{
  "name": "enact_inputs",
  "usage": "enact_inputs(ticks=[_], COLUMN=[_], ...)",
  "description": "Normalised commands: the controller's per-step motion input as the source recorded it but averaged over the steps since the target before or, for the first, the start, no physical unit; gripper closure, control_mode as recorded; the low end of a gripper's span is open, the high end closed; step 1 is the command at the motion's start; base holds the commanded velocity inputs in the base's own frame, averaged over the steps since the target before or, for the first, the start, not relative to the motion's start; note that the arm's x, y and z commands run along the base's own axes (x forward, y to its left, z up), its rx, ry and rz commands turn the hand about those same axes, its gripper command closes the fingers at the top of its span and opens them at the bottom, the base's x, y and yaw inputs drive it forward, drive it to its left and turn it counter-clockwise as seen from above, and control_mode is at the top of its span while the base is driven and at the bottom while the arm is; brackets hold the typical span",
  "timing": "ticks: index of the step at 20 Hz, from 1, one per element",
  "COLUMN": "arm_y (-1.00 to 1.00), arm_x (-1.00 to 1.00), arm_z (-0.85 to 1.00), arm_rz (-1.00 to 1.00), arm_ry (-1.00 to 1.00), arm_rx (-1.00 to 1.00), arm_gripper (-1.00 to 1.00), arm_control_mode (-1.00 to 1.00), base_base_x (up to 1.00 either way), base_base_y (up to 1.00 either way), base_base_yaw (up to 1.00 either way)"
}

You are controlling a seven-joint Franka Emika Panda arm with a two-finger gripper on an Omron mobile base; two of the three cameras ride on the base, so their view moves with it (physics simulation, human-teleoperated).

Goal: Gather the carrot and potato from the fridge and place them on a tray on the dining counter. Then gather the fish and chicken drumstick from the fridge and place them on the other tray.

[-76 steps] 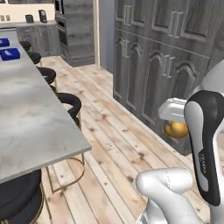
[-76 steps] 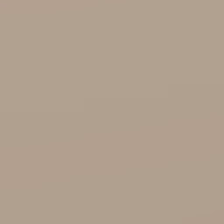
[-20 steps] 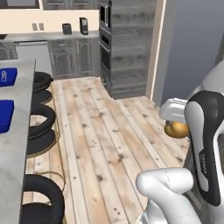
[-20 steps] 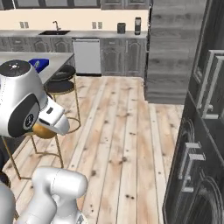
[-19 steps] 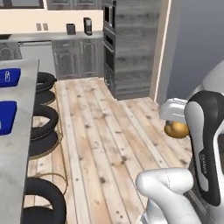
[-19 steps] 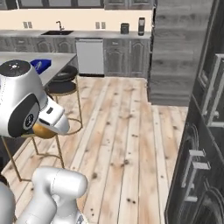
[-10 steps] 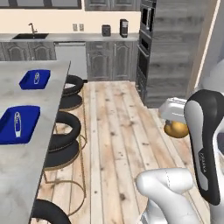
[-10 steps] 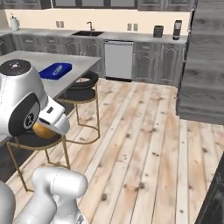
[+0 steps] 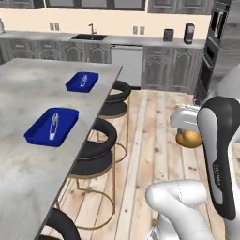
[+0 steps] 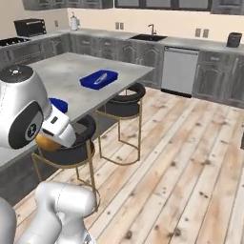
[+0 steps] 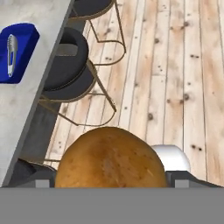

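My gripper (image 11: 113, 178) is shut on a brown potato (image 11: 111, 157), which bulges between its two dark fingertips. From the base the potato (image 9: 190, 138) hangs under the white hand, over the wood floor beside the dining counter (image 9: 28, 178). Two blue trays lie on that counter, a near tray (image 9: 51, 125) and a far tray (image 9: 82, 81), each with a small silvery shape inside. From the right, the potato (image 10: 44, 142) sits below the arm, and one tray (image 10: 98, 78) lies further along the counter (image 10: 71, 66). The carrot, fish, chicken drumstick and fridge are out of view.
Black round stools with gold legs (image 9: 96, 145) (image 10: 124, 107) (image 11: 70, 65) line the counter's edge. Grey cabinets with a sink (image 9: 91, 36) and a dishwasher (image 10: 180, 71) run along the back wall. Wood floor (image 10: 181, 157) lies open to the right of the stools.
The whole picture has swung as the base turned: the tall grey cabinets slid away and the dining counter with its trays came further into view. The potato stays in my gripper.
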Motion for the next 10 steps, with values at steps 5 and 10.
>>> enact_inputs(ticks=[5,10], arm_y=[0.00,0.00], arm_x=[0.00,0.00], arm_z=[0.00,0.00], arm_rz=[0.00,0.00], arm_ry=[0.00,0.00], arm_rx=[0.00,0.00], arm_gripper=[1.00,1.00], arm_control_mode=[1.00,1.00], base_base_x=[0.58,0.60], base_base_y=[-0.12,-0.17], base_base_yaw=[0.55,0.57])
